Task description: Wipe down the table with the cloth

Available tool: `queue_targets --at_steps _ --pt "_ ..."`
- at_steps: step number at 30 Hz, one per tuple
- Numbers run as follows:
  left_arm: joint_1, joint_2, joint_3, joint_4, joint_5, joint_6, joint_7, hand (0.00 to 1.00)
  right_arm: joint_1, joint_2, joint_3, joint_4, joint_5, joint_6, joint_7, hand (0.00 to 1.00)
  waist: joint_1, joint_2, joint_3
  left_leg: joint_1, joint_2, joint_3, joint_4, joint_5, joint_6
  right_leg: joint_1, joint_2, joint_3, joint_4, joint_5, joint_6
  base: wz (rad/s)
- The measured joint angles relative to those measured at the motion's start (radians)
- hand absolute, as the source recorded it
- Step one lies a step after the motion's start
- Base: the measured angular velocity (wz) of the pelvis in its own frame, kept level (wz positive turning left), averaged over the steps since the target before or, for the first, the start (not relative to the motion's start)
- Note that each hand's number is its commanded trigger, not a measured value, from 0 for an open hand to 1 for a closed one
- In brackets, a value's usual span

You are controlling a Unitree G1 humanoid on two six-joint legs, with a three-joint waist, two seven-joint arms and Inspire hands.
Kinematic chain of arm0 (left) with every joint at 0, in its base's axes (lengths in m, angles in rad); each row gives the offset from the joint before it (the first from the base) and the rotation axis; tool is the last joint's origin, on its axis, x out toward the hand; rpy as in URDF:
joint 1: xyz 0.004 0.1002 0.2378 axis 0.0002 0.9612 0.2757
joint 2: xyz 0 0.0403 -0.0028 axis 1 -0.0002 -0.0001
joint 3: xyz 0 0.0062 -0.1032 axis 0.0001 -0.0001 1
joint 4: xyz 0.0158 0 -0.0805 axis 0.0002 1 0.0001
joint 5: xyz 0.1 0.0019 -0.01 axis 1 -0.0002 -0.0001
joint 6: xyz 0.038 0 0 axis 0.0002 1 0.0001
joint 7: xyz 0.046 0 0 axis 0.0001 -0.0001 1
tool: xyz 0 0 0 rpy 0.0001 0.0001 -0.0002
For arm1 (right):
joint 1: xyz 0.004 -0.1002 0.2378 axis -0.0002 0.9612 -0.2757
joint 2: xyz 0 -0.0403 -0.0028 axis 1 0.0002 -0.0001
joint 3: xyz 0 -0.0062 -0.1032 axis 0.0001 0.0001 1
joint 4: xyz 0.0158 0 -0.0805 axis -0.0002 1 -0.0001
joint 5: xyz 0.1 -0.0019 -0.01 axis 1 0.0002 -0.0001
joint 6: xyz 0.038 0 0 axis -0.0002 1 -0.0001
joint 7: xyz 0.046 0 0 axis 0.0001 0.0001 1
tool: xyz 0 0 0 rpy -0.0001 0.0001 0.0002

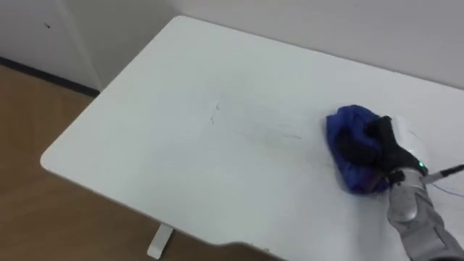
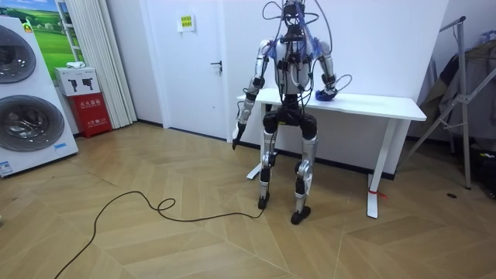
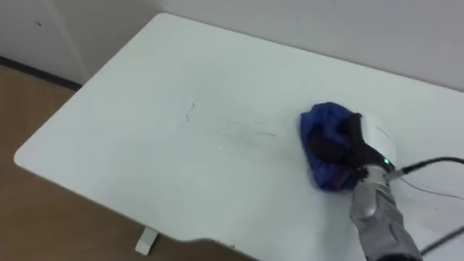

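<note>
I look through two head cameras set side by side, close above the white table [image 1: 181, 145] and aimed steeply down; they share almost the same tabletop and blue cloth [image 1: 348, 127]. My room camera stands well back behind the robot, facing its back, and shares that table and cloth.

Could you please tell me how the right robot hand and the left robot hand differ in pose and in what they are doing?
The right robot hand rests up on the white table; the left robot hand hangs at the robot's side, below the tabletop. The right robot hand grips a bunched blue cloth; the left robot hand hangs free, touching nothing. Both look dark.
</note>
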Motion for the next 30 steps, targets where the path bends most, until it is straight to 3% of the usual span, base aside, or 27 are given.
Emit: queue_targets --at_steps 4,7,9,11,13,15,17,18,20,22,23,24,27,28,29,30 --pt "-0.015 0.0 0.01 -0.028 0.002 -0.022 0.018 0.0 0.014 0.004 -0.034 0.011 0.0 0.007 -0.036 1.0 -0.016 0.007 -0.0012 0.008 -0.005 -0.011 -0.002 -0.001 0.002 0.013 -0.003 -0.015 -0.001 0.002 0.004 0.05" --pt "-0.068 -0.009 -0.023 -0.032 -0.008 -0.022 0.025 0.0 -0.024 0.005 0.016 0.003 -0.003 0.066 -0.032 1.0 0.007 0.017 0.0 0.012 0.0 -0.004 -0.012 0.0 0.003 0.009 0.0 -0.009 0.003 0.003 0.003 -0.17" --pt "-0.105 -0.015 -0.076 -0.032 -0.01 -0.023 0.03 0.0 -0.07 0.024 0.105 -0.053 -0.055 0.166 -0.009 1.0 0.058 0.02 -0.0026 0.011 0.019 0.032 -0.019 0.004 -0.002 -0.02 0.012 0.023 0.008 0.013 -0.012 -0.55" --pt "-0.129 -0.026 -0.095 -0.017 -0.01 -0.021 0.03 0.0 -0.14 0.046 0.23 -0.114 -0.089 0.224 0.043 1.0 0.101 0.018 -0.0042 0.011 0.035 0.05 -0.032 0.009 -0.01 -0.044 0.024 0.029 0.013 0.027 -0.027 -0.73" --pt "-0.145 -0.028 -0.123 0.015 -0.01 -0.012 0.026 0.0 -0.241 0.092 0.359 -0.129 -0.141 0.231 0.089 1.0 0.128 0.021 -0.0022 0.014 0.045 0.041 -0.04 0.014 -0.017 -0.051 0.041 0.029 0.002 0.037 -0.037 -0.36" --pt "-0.144 -0.031 -0.133 0.021 -0.009 -0.005 0.006 0.0 -0.32 0.124 0.436 -0.129 -0.149 0.195 0.139 1.0 0.161 0.023 0.0092 0.019 0.043 0.021 -0.049 0.023 -0.021 -0.047 0.044 0.011 -0.008 0.037 -0.037 0.27" --pt "-0.121 -0.029 -0.128 0.022 -0.007 0.011 0.006 0.0 -0.346 0.126 0.444 -0.128 -0.137 0.188 0.144 1.0 0.194 0.016 0.0097 0.01 0.039 0.003 -0.054 0.027 -0.021 -0.042 0.044 -0.006 -0.016 0.037 -0.037 0.39" --pt "-0.093 -0.027 -0.121 0.022 -0.011 0.023 0.005 0.0 -0.342 0.123 0.439 -0.117 -0.135 0.181 0.144 1.0 0.194 0.02 0.0149 0.009 0.033 -0.021 -0.054 0.027 -0.02 -0.03 0.041 -0.027 -0.021 0.038 -0.036 0.47" --pt "-0.048 -0.027 -0.108 0.022 -0.007 0.027 0.001 0.0 -0.289 0.109 0.404 -0.072 -0.136 0.159 0.143 1.0 0.185 0.015 0.0119 0.012 0.019 -0.052 -0.056 0.028 -0.018 -0.008 0.033 -0.055 -0.024 0.034 -0.03 0.62" --pt "-0.002 -0.029 -0.088 0.02 -0.004 0.028 -0.001 0.0 -0.197 0.105 0.314 -0.059 -0.095 0.09 0.105 1.0 0.158 0.012 0.011 0.015 0.0 -0.077 -0.055 0.029 -0.011 0.014 0.022 -0.068 -0.033 0.029 -0.023 0.57" --pt "0.024 -0.03 -0.05 0.021 -0.002 0.028 -0.008 0.0 -0.15 0.104 0.265 -0.05 -0.069 0.033 0.082 1.0 0.121 0.015 0.0133 0.021 -0.01 -0.079 -0.055 0.033 -0.006 0.03 0.015 -0.071 -0.038 0.027 -0.019 0.43" --pt "0.04 -0.029 0.002 0.022 0.003 0.025 -0.008 0.0 -0.094 0.104 0.205 -0.048 -0.055 -0.009 0.059 1.0 0.088 0.004 0.0096 0.033 -0.021 -0.079 -0.058 0.035 -0.003 0.049 0.008 -0.07 -0.047 0.024 -0.012 0.37" --pt "0.058 -0.025 0.071 0.023 0.038 0.007 0.012 0.0 0.024 0.085 0.058 -0.045 -0.04 -0.068 0.002 1.0 0.011 0.001 0.0093 0.055 -0.036 -0.072 -0.059 0.028 0.008 0.075 -0.008 -0.069 -0.048 0.016 0.008 0.04" --pt "0.051 -0.025 0.086 0.022 0.043 0.002 0.012 0.0 0.045 0.079 0.027 -0.039 -0.025 -0.075 -0.01 1.0 0.001 -0.002 0.0092 0.055 -0.036 -0.067 -0.059 0.027 0.009 0.075 -0.009 -0.068 -0.05 0.018 0.011 -0.11" --pt "0.037 -0.02 0.112 0.022 0.045 -0.013 0.014 0.0 0.075 0.062 -0.032 -0.003 0.006 -0.089 -0.035 1.0 -0.025 -0.008 0.0058 0.057 -0.037 -0.062 -0.059 0.025 0.013 0.076 -0.01 -0.066 -0.051 0.018 0.012 -0.1" --pt "0.027 -0.013 0.131 0.014 0.067 -0.024 0.017 0.0 0.1 0.041 -0.095 0.046 0.027 -0.096 -0.046 1.0 -0.048 -0.014 -0.0033 0.057 -0.038 -0.063 -0.059 0.023 0.015 0.078 -0.011 -0.064 -0.049 0.019 0.014 -0.09"
